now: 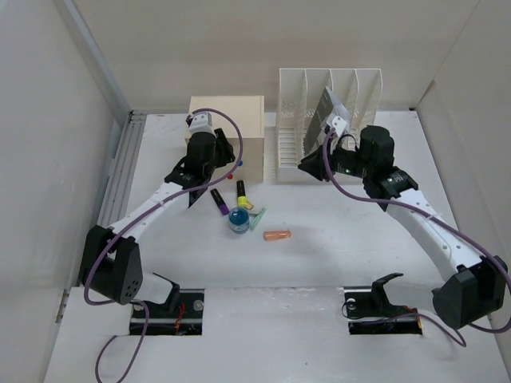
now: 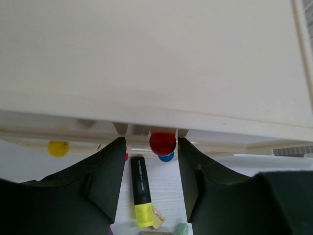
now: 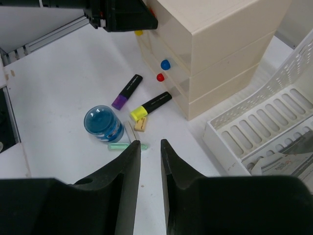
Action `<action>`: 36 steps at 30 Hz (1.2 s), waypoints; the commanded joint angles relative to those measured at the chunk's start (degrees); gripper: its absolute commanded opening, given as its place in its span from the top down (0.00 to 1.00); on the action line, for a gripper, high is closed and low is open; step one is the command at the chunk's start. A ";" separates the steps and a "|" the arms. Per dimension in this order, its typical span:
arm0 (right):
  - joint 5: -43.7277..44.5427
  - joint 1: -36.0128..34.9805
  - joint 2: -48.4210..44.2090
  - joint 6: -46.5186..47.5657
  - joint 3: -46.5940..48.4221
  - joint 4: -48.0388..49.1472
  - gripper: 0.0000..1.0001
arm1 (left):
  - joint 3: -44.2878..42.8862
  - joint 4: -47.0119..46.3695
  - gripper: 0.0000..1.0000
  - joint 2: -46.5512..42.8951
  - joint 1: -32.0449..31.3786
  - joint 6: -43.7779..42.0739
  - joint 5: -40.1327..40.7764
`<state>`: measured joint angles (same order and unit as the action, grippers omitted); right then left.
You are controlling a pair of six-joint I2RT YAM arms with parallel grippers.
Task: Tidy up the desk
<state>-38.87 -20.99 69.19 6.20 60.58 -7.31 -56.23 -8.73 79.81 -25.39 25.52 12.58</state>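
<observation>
The white desk (image 1: 335, 255) carries a cream drawer box (image 1: 226, 120) at the back. My left gripper (image 1: 229, 162) is at the box's front. In the left wrist view it (image 2: 150, 144) is open, with a red knob (image 2: 162, 143) between the fingertips, nearer the right finger. My right gripper (image 1: 307, 165) hovers in front of the white file rack (image 1: 331, 96); its jaws (image 3: 150, 144) stand narrowly apart and hold nothing. A yellow highlighter (image 1: 242, 194), a purple highlighter (image 1: 219, 201), a blue round container (image 1: 239, 219), a green stick (image 1: 257, 217) and an orange piece (image 1: 277, 235) lie mid-desk.
The rack holds a grey sheet (image 1: 323, 112). The box also has a blue knob (image 2: 167, 157) and a yellow knob (image 2: 58, 148). A small tan eraser (image 3: 141, 125) lies by the yellow highlighter (image 3: 151, 105). Walls enclose the desk on the left, back and right.
</observation>
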 commanded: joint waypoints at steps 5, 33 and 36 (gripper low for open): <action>-1.21 0.34 0.42 -0.31 1.56 2.13 0.70 | -4.33 -2.34 0.57 -3.35 0.34 -1.52 1.66; -1.73 0.34 0.42 -0.31 1.56 2.13 0.70 | 9.82 -4.01 0.94 -9.04 -4.05 3.39 0.96; -1.73 0.34 0.42 -0.31 1.56 2.13 0.70 | 11.57 -4.01 0.94 -11.24 -4.58 3.40 1.48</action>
<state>-39.18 -20.99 69.82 6.17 60.58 -7.29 -47.29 -15.46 71.07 -28.91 27.88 14.76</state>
